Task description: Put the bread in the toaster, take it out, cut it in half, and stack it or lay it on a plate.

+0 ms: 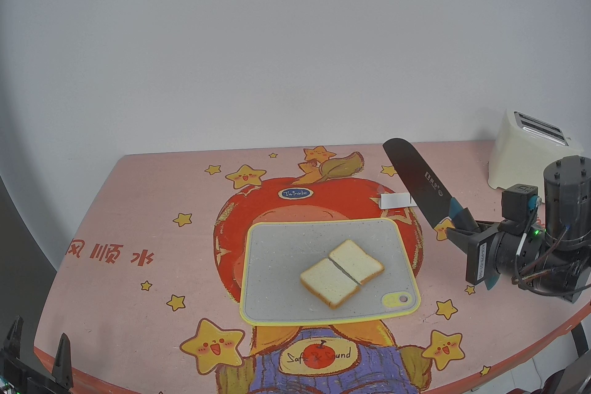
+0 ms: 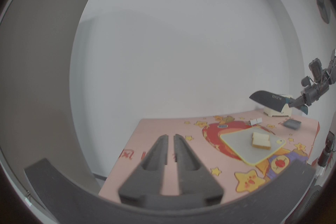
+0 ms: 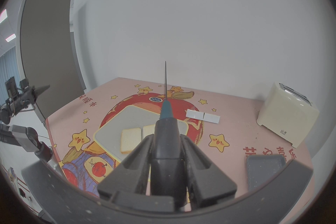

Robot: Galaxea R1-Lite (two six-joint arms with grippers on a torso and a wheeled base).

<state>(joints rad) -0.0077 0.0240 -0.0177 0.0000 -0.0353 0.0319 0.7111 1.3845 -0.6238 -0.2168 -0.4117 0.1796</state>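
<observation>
Cut looks done: pale bread slice (image 1: 341,272) lies in two halves on grey yellow-rimmed board (image 1: 277,253), left of R pincer (image 1: 458,229), which clamps black-bladed knife (image 1: 418,183). L pincer (image 2: 170,154) open, empty. Left: plating on dark grey tray (image 3: 266,168).

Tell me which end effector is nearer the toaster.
Right. The right end effector, gripping the knife, is close by the toaster; the left end effector is at the table's opposite corner.
</observation>
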